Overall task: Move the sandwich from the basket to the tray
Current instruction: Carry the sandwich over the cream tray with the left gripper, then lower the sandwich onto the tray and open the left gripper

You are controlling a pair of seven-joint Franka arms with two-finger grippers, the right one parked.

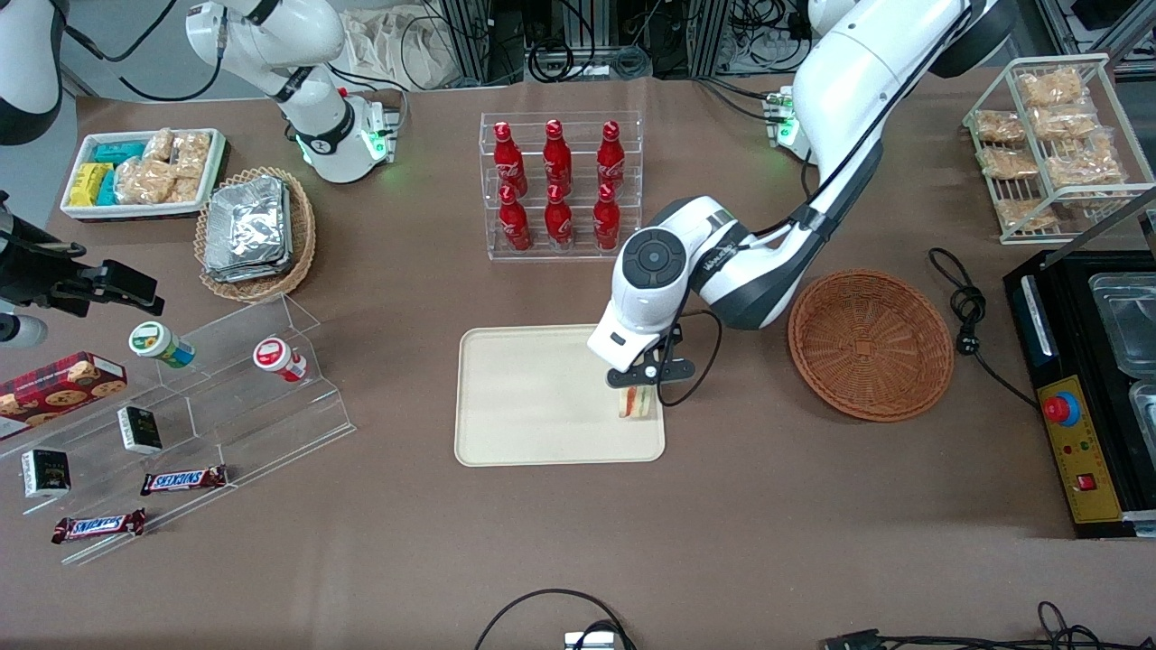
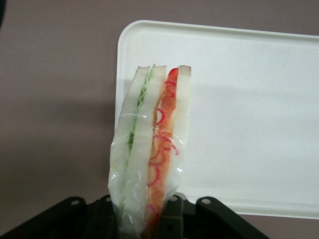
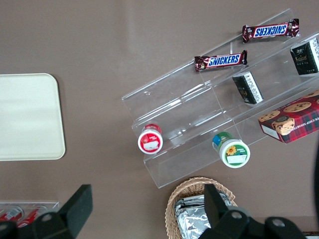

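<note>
- The pincer (image 1: pixel 643 390) is clamped on the wrapped sandwich (image 1: pixel 636 402), holding it over the tray (image 1: pixel 524 397) near its 4 o'clock corner, the end toward the basket (image 1: pixel 871 345).
- In my judgement the step in hand is setting down: lower until the bread rests on the tray, a little inward from the rim, then open and lift straight up.
- The basket holds nothing; the tray carries nothing else.
- The bench (image 1: pixel 768 542) carries both.
</note>
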